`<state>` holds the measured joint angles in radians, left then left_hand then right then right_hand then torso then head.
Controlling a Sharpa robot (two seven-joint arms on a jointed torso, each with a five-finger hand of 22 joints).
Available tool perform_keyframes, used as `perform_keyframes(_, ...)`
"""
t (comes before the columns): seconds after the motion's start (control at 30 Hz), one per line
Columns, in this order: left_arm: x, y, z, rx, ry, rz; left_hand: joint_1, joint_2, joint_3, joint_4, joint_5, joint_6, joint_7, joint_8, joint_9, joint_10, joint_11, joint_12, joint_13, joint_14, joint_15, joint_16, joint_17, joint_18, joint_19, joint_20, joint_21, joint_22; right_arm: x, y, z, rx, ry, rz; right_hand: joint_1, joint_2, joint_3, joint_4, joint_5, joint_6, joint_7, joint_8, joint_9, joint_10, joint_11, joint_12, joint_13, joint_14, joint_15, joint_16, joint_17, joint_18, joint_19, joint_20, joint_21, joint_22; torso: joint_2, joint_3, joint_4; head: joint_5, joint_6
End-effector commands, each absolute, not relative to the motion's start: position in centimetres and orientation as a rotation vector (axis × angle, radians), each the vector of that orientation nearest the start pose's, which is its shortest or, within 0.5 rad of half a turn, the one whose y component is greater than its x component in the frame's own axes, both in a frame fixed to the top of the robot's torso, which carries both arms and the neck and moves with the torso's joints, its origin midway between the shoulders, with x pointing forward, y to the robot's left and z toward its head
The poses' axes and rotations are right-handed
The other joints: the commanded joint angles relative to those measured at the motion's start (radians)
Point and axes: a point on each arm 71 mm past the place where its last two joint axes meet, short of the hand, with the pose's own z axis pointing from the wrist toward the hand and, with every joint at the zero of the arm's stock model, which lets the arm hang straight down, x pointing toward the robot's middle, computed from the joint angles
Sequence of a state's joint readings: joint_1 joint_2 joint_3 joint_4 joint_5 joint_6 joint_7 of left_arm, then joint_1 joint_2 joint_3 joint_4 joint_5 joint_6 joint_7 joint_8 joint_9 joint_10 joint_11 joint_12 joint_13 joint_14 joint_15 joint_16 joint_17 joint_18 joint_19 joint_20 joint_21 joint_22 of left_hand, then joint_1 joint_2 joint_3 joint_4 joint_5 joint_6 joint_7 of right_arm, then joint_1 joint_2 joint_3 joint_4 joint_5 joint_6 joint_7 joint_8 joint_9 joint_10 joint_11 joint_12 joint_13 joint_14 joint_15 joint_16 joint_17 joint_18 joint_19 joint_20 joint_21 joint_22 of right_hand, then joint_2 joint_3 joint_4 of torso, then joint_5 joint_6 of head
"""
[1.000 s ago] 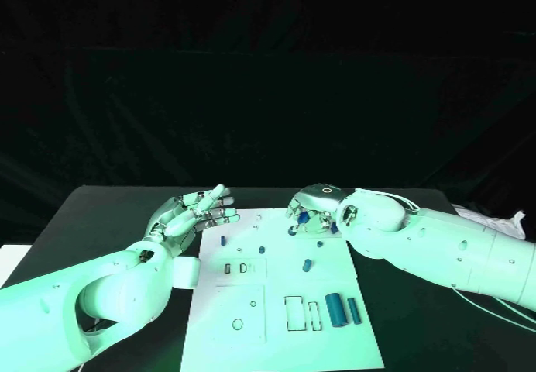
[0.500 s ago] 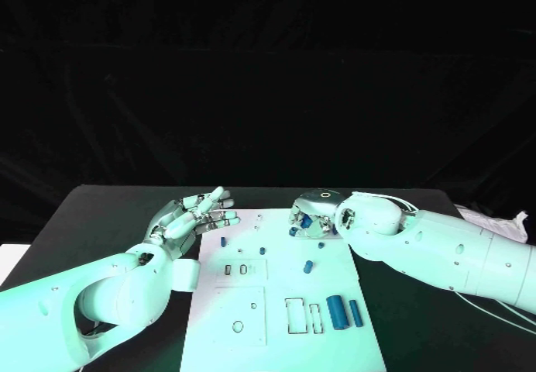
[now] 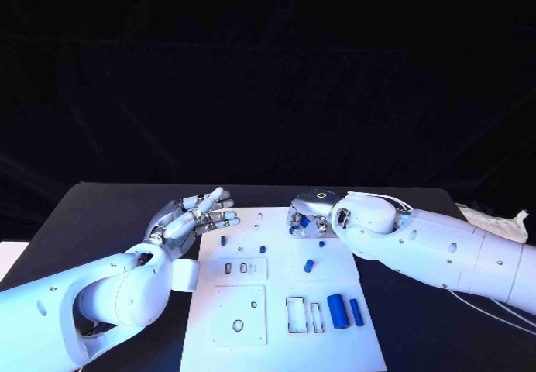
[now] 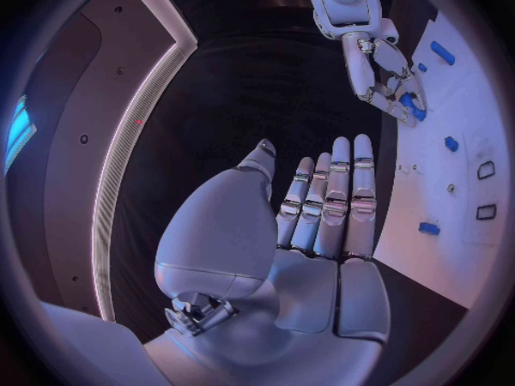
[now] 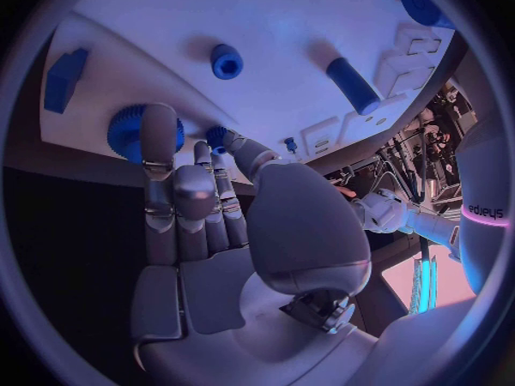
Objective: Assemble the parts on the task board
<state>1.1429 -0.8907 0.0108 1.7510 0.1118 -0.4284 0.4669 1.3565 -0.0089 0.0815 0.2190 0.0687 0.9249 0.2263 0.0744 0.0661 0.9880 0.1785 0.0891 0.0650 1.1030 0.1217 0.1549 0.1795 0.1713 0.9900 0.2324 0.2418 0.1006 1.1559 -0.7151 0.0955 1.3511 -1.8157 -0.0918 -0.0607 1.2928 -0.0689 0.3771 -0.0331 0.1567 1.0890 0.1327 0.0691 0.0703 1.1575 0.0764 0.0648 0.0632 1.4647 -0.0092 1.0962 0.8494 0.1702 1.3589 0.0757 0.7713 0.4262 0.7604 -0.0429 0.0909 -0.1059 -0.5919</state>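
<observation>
Now our right hand (image 3: 308,217) reaches down for a small blue gear on the board (image 3: 268,325) (to pick it up, presumably); left hand (image 3: 192,217) spread, empty, frame's left.

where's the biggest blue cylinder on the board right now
In the head view the large blue cylinder lies near the task board's front right corner, beside a slimmer blue piece.

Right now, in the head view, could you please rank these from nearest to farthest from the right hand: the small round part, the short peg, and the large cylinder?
From the right hand:
1. Small round part, just below the hand.
2. Short peg, mid-board.
3. Large cylinder, at the board's near end, beside the rectangular slots.
</observation>
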Motion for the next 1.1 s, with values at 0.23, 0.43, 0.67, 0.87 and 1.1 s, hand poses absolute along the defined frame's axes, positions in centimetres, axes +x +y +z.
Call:
perform_keyframes(0.23,44.4,17.3,-16.5,-1.237,1.346,-1.695,0.000,0.013,0.000,-0.009,-0.003,0.001,0.005,-0.004,-0.002,-0.005,0.003,-0.003,-0.001,-0.001,0.006,-0.004,0.002,0.011,0.007,0.001,-0.005,-0.002,52.0,-17.9,-18.3,-0.515,1.700,0.432,0.024,0.001,0.041,0.000,-0.004,0.036,-0.006,0.008,0.008,0.040,-0.007,0.002,0.001,0.040,-0.011,0.059,0.060,-0.019,0.019,0.005,0.115,0.137,0.005,-0.0002,0.0003,-0.002,-0.003)
perform_keyframes(0.43,44.4,17.3,-16.5,-1.238,1.347,-1.694,0.002,0.014,0.000,-0.010,-0.003,0.001,0.005,-0.004,-0.001,-0.005,0.003,-0.003,-0.001,-0.001,0.006,-0.005,0.002,0.011,0.008,0.001,-0.005,-0.002,52.0,-17.9,-18.2,-0.514,1.682,0.425,0.057,0.009,0.083,-0.020,-0.016,0.057,-0.006,0.011,0.015,0.068,-0.013,0.001,0.002,0.038,-0.014,0.085,0.083,-0.030,0.028,0.001,0.191,0.226,0.006,-0.0011,0.0010,-0.003,-0.003)
perform_keyframes(0.67,44.5,17.3,-16.5,-1.239,1.349,-1.694,0.004,0.016,0.001,-0.013,-0.003,0.001,0.005,-0.005,-0.001,-0.005,0.003,-0.004,-0.001,0.000,0.006,-0.006,0.003,0.011,0.010,0.001,-0.006,-0.002,51.9,-17.6,-17.3,-0.467,1.575,0.444,0.050,0.007,0.105,-0.016,-0.049,0.059,0.000,0.005,0.019,0.073,-0.010,-0.003,0.001,0.036,-0.011,0.110,0.105,-0.035,0.022,0.002,0.235,0.274,0.008,-0.0017,0.0021,-0.002,0.001)
perform_keyframes(0.87,44.5,17.3,-16.5,-1.239,1.350,-1.693,0.013,0.016,0.002,-0.024,-0.003,0.001,0.004,-0.006,-0.001,-0.005,0.003,-0.007,-0.001,0.001,0.006,-0.010,0.007,0.011,0.013,0.001,-0.008,-0.004,51.6,-16.8,-16.2,-0.409,1.460,0.481,0.057,0.007,0.125,-0.018,-0.057,0.060,0.003,0.003,0.022,0.074,-0.008,-0.003,0.001,0.035,-0.011,0.123,0.115,-0.037,0.019,0.003,0.261,0.302,0.010,-0.0016,0.0045,0.002,0.008)
perform_keyframes(1.1,44.4,17.2,-16.5,-1.239,1.353,-1.698,0.017,0.015,0.002,-0.030,-0.003,0.001,0.004,-0.007,-0.001,-0.005,0.002,-0.007,-0.001,0.002,0.006,-0.012,0.008,0.011,0.014,0.001,-0.009,-0.005,51.6,-15.5,-15.7,-0.367,1.405,0.500,0.056,0.002,0.133,-0.019,-0.059,0.059,0.005,0.001,0.023,0.072,-0.007,-0.004,0.001,0.033,-0.009,0.127,0.116,-0.037,0.015,0.004,0.269,0.308,0.010,-0.0046,0.0050,0.004,0.006)
